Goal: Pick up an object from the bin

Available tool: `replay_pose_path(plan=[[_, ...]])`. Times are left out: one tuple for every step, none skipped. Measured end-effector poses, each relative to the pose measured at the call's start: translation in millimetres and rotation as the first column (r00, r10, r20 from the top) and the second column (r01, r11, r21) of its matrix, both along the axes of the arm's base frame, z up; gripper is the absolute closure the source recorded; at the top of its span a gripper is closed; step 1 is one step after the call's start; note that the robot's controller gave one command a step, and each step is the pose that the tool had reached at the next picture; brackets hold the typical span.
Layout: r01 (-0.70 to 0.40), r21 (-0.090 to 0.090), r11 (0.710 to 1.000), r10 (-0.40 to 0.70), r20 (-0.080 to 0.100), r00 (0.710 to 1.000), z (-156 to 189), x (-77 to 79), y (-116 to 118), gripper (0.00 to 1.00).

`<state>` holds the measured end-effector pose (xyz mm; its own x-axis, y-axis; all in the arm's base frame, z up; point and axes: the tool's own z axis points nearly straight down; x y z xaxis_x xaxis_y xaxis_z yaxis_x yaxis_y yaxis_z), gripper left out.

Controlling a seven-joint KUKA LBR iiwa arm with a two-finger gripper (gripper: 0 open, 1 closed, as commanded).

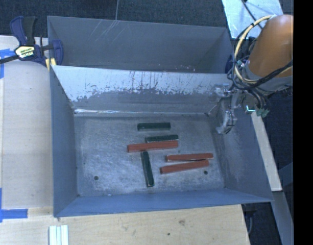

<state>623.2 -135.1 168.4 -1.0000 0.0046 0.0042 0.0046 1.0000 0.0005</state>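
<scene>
Setting: most likely a robotics lab test cell. Evidence: an industrial robot arm (pixel 271 42) with an orange cover and looped cables (pixel 239 44) stands at the edge of a scuffed grey metal bin (pixel 64 152). The bin holds a few plain red-brown and dark green bars (pixel 152 147), uniform like test pieces. Dark floor covering (pixel 146 1) beyond the bin, possibly carpet; hard to read from this angle.

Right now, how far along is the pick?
Done: nothing yet. Three dark green sticks and three red-brown sticks lie on the bin floor. In hand: the gripper hangs by the right wall, apart from them. Left: descend on one stick, grip, lift.
</scene>
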Motion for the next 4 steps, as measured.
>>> replay_pose_path(plan=[[-0.256,0.003,0.967,0.256,-0.001,0.967,-94.4,-99.9,26.7,0.00],[-0.201,0.002,0.980,0.201,0.005,0.980,-98.6,-113.3,91.2,0.00],[-0.199,-0.001,0.980,0.199,0.008,0.980,-97.5,-112.2,87.0,1.00],[-0.270,-0.004,0.963,0.270,0.015,0.963,8.2,-111.9,88.9,1.00]])
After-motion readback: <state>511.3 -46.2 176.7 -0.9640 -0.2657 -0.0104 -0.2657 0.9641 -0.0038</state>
